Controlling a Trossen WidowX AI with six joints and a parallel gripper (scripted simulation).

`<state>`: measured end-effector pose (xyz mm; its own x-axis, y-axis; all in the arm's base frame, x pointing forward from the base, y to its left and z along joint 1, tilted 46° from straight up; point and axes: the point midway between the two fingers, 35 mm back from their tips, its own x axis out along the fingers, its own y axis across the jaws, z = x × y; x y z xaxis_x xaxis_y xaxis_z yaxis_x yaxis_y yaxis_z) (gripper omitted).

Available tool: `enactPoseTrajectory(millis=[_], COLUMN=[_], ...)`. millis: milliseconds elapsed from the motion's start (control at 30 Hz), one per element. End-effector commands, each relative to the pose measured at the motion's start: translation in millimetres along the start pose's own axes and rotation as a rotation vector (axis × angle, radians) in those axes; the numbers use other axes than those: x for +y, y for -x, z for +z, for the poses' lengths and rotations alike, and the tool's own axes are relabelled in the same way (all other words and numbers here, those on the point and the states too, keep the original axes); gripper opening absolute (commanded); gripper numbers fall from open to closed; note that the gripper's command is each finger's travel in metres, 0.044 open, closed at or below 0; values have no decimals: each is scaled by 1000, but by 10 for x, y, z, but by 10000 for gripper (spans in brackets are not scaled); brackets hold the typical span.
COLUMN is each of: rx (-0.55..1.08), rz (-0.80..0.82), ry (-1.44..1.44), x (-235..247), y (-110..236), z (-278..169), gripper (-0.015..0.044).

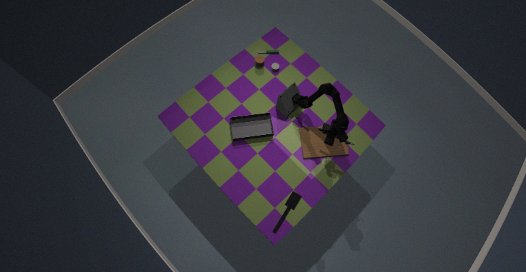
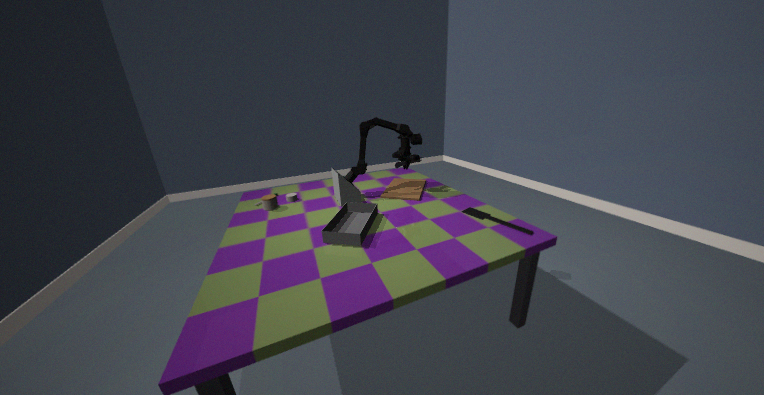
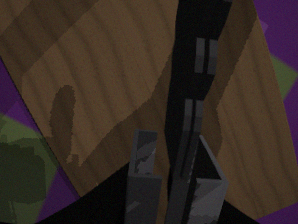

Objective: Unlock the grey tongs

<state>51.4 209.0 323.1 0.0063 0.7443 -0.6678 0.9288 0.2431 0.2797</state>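
My gripper (image 1: 330,138) (image 2: 404,160) (image 3: 153,172) is shut on the grey tongs (image 3: 200,56). It holds them above the wooden board (image 1: 315,149) (image 2: 404,189) (image 3: 93,50). In the wrist view the tongs run as a dark bar from my fingers out over the board, with both arms close together. I cannot tell whether their lock is released. The grey roasting tin (image 1: 252,127) (image 2: 350,224) stands empty near the middle of the checked table, to the left of the board.
A slanted grey panel (image 1: 288,102) (image 2: 342,189) stands by the arm's base. A black spatula (image 1: 287,211) (image 2: 497,220) lies near the table's front corner. A cork cylinder (image 1: 259,61) (image 2: 268,201), a white disc (image 1: 275,65) (image 2: 291,196) and a green stick (image 1: 270,51) lie at the far corner.
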Motion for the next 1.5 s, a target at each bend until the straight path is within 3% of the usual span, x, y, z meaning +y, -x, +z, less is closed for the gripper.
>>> enactPoseTrajectory(millis=[0, 1467], rx=[-6, -2], rz=[-3, -7], ry=[-6, -12], x=[15, -14], y=[-98, -808], z=[7, 15], gripper=[-150, -150])
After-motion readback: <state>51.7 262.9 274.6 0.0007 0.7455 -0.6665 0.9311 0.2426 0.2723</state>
